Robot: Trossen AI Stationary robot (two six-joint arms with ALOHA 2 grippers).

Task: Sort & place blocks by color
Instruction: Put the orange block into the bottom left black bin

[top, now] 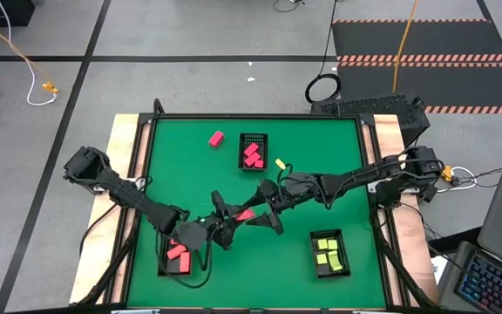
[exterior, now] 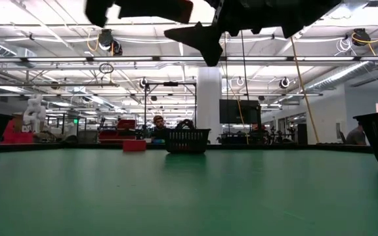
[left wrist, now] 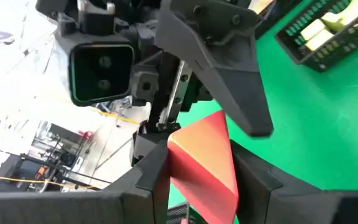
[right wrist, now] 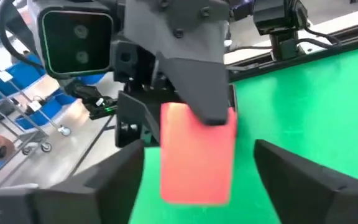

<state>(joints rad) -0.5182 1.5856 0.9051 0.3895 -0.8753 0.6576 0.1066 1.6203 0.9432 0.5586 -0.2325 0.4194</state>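
Note:
A coral-red block (top: 245, 214) is in the air above the middle of the green table, and my left gripper (top: 228, 220) is shut on it. The block also shows in the left wrist view (left wrist: 204, 155) and the right wrist view (right wrist: 197, 155). My right gripper (top: 265, 215) faces it from the table's right and is open. Its fingers (right wrist: 104, 180) stand on either side of the block without touching it. A loose pink block (top: 216, 138) lies flat on the table farther back. My left gripper pinches the coral-red block between its two fingers, on two opposite faces (left wrist: 178, 163). The fingers come about level from the table's left. The block juts forward past the fingertips, lifted clear of the table.
A black mesh tray with coral-red blocks (top: 176, 255) stands at the near left. A tray with pink blocks (top: 252, 153) is at the far middle. A tray with yellow-green blocks (top: 328, 253) is at the near right. A raised rim (top: 146, 174) frames the table.

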